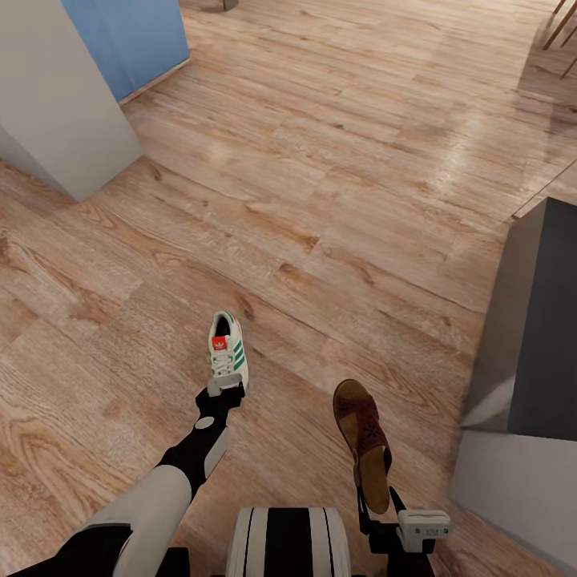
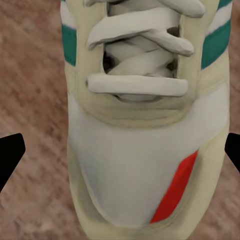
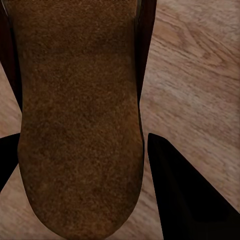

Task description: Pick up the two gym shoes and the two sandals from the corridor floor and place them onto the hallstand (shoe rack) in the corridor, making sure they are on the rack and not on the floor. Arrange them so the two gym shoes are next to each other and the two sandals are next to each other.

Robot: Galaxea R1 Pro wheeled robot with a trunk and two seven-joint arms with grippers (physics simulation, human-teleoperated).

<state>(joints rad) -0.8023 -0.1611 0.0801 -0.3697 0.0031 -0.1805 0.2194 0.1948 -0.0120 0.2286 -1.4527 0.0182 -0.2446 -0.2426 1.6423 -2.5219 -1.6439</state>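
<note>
One gym shoe (image 1: 227, 344), white with green stripes and a red patch, lies on the corridor floor (image 1: 336, 200) ahead of me. Its toe (image 2: 145, 165) sits between the fingers of my left gripper (image 1: 225, 392), which stand wide apart with a gap on one side, so the gripper is open. One dark brown sandal (image 1: 362, 437) with a tan footbed (image 3: 80, 115) is held up over the floor, and my right gripper (image 1: 377, 503) is shut on its heel end. I cannot tell whether the grey unit (image 1: 537, 320) at the right is the hallstand.
A pale grey cabinet (image 1: 56, 104) and a blue panel (image 1: 128, 40) stand at the far left. A light grey surface (image 1: 513, 497) lies low at the right, under the dark grey unit. Chair legs (image 1: 561, 32) show at the far right corner. Open wood floor stretches ahead.
</note>
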